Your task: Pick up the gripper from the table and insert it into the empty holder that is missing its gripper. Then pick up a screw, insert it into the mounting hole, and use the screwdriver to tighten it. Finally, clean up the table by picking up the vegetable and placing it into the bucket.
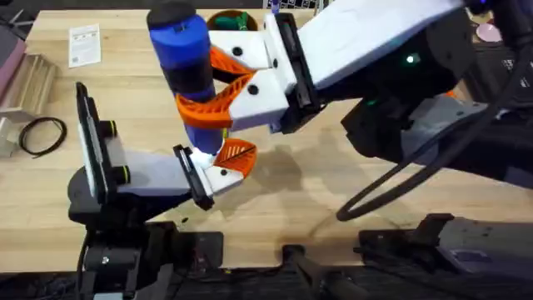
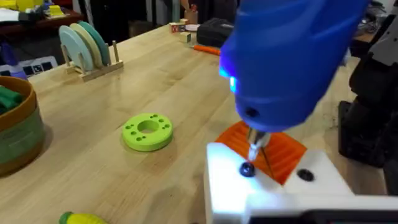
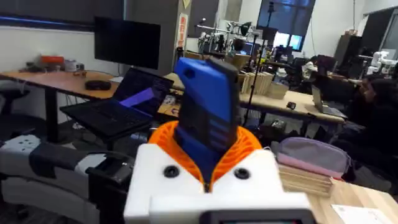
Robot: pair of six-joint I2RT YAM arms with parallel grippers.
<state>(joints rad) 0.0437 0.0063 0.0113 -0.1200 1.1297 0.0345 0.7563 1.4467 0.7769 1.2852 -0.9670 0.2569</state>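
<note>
My right gripper [image 1: 202, 90] [image 3: 208, 146] is shut on the fat blue screwdriver [image 1: 181, 52] [image 2: 292, 56] [image 3: 205, 106] and holds it upright. Its metal bit [image 2: 255, 146] rests on a dark screw [image 2: 247, 169] in the white holder [image 2: 224, 183] [image 1: 218, 173] on my left gripper [image 1: 236, 156] [image 2: 266, 152]. The orange gripper wedge [image 2: 231, 137] sits in that holder, and the left gripper's orange pads meet, shut on nothing. The yellow vegetable [image 2: 84, 218] lies on the table near the left gripper. The bucket [image 1: 218, 15] [image 2: 18, 134] stands at the far edge with green toys inside.
A green round disc [image 2: 148, 131] lies on the wood between the bucket and my left gripper. A wooden rack of plates [image 2: 87, 45] stands farther off. A paper card [image 1: 85, 43] and a coiled black cable [image 1: 43, 135] lie at the left.
</note>
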